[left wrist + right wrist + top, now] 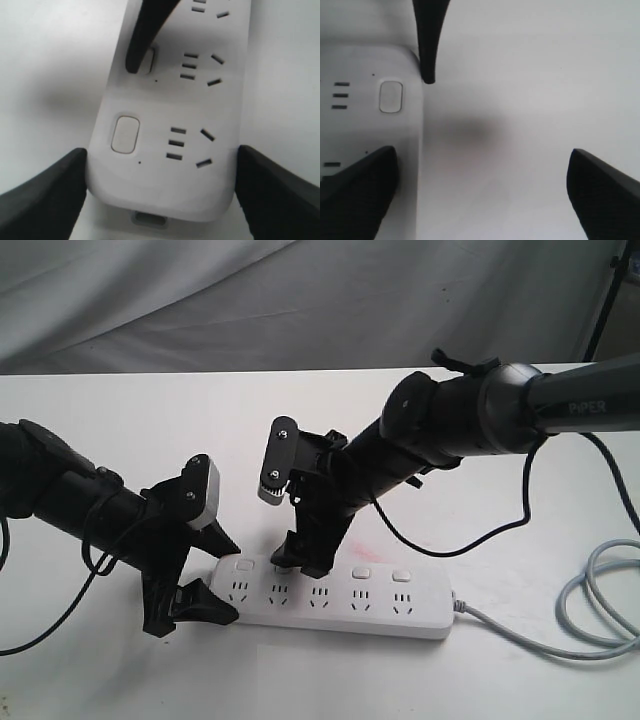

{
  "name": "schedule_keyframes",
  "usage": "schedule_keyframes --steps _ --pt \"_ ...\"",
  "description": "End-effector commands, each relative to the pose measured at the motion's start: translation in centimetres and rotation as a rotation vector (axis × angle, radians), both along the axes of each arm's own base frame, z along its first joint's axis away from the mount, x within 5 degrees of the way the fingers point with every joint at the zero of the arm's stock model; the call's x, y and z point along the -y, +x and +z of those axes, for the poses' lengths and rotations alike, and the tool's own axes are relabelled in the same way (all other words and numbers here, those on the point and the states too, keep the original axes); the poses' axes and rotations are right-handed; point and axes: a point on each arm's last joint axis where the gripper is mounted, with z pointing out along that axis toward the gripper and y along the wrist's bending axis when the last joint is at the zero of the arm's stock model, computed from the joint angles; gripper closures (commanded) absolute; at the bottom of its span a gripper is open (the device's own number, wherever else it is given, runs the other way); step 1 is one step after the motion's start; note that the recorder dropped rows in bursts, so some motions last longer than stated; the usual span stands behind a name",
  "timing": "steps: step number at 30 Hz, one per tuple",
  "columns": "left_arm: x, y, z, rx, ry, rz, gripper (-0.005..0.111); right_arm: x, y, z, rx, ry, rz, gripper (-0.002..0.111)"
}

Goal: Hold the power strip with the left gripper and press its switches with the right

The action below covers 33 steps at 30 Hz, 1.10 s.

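Observation:
The white power strip point(345, 608) lies flat on the white table, its grey cord point(590, 615) running off to the right. My left gripper point(232, 583) straddles the strip's left end. In the left wrist view its black jaws touch both long sides of the strip point(165, 180), so the left gripper point(161, 186) is shut on it. My right gripper point(303, 558) stands over the strip with its jaws wide apart. One of its fingertips point(134, 60) rests on the second switch point(151, 61). The first switch point(125, 134) point(390, 96) is uncovered. The right gripper point(482, 192) holds nothing.
The cord loops near the table's right edge point(610, 585). Thin black cables hang from both arms, one point(470, 540) dipping towards the table behind the strip. A faint red stain point(365, 535) marks the table. A crumpled grey cloth point(250, 300) hangs behind.

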Motion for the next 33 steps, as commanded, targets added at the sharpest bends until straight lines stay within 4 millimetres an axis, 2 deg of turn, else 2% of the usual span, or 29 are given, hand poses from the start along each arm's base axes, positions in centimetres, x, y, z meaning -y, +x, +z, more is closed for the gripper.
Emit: schedule_keyframes --steps 1,7,12,19,28,33 --pt "0.3 0.1 0.2 0.011 -0.003 0.0 0.107 0.4 -0.4 -2.0 -0.019 -0.08 0.06 0.024" --pt "0.3 0.1 0.2 0.011 -0.003 0.0 0.107 0.1 -0.5 1.8 0.025 0.004 0.018 0.024" --pt "0.3 0.1 0.2 0.011 -0.003 0.0 0.107 0.0 -0.8 3.4 0.041 0.025 0.019 0.024" --pt "0.3 0.1 0.2 0.011 -0.003 0.0 0.107 0.2 -0.8 3.4 0.043 0.017 0.024 0.024" --pt "0.3 0.1 0.2 0.011 -0.003 0.0 0.107 3.3 -0.4 3.2 -0.024 0.013 -0.002 0.024" --pt "0.3 0.1 0.2 0.011 -0.003 0.0 0.107 3.8 -0.5 3.2 -0.048 0.024 0.005 0.024"
